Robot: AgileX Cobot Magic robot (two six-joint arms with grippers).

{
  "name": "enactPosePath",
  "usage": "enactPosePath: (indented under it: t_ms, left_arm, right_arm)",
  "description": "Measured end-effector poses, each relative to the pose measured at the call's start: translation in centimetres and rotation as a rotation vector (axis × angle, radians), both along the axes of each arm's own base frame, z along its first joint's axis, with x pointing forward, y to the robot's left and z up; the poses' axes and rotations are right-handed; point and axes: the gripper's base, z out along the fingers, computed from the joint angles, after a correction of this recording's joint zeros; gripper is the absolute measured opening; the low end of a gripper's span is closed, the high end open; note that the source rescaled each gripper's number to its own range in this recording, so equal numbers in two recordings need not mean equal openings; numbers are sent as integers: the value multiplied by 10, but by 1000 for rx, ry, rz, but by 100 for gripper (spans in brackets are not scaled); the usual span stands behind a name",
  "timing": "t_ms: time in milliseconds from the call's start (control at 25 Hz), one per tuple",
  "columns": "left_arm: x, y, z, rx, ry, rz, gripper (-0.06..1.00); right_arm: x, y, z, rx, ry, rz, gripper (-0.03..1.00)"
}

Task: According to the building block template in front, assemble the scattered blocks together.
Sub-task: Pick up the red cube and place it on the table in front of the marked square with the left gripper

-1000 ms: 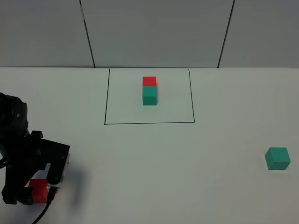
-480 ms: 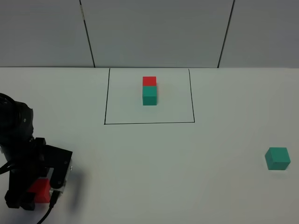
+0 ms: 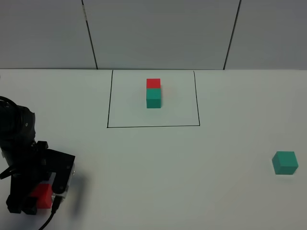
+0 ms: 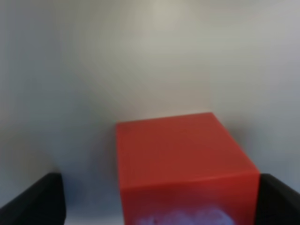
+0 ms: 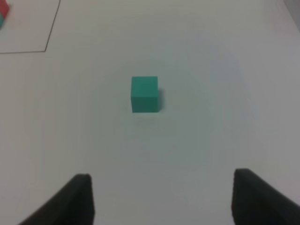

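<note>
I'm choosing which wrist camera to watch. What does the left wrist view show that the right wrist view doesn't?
Only the left wrist view: the loose red cube, close up between the fingers of the left gripper. Only the right wrist view: the loose teal cube, apart from the open fingers of the right gripper, a corner of the black drawn frame and a sliver of the template pair. Both: the white table and dark fingers.

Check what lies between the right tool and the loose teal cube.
Nothing: the right wrist view shows only bare white table between the right tool and the teal cube.
</note>
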Motion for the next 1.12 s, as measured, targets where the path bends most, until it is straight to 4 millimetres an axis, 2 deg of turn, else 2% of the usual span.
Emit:
enactPosePath:
  t_ms: [880,1000,1120]
  left_arm:
    - [-5,1,-6,-11,-61,18,78]
    - [-6,1,-6,-9,-52,19,70]
    - [-7,1,-6,-7,-44,19,52]
  right_arm:
    - [0,0,0,0,0,0,59]
    - [0,0,0,0,0,0,59]
    - [0,0,0,0,0,0,59]
